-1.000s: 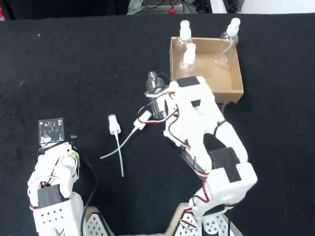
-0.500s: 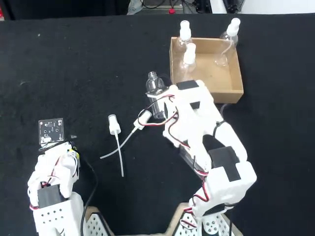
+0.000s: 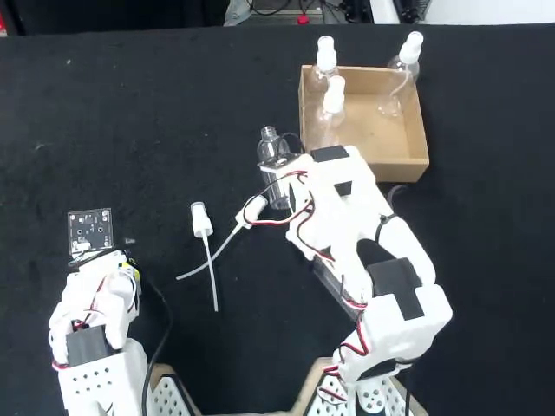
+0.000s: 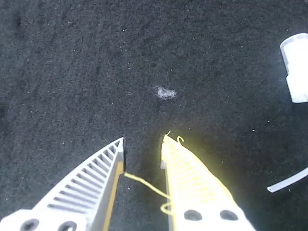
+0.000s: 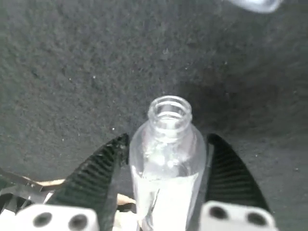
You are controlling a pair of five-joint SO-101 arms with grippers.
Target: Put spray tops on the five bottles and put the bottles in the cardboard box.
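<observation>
Idling well left of the brown cardboard box (image 3: 408, 165), left gripper (image 4: 143, 138) fingers apart. Nearer, two white tubed spray tops (image 3: 200, 219) waiting. Just beside the box, clamping the clear uncapped plastic bottle (image 5: 166, 163) upright in right gripper (image 5: 167, 138), probably for capping.

no legible text, numbers or signs, dotted card (image 3: 90, 232) too small to read

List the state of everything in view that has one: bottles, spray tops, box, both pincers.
Uncapped bottle: upright, no top, gripped.
Right pincer: shut on the uncapped bottle.
Left pincer: open, holding nothing, over the table.
Cardboard box: upright, open-topped.
Three capped bottles: tops on, standing in the box.
Two spray tops: loose, lying on the table, tubes attached.
</observation>
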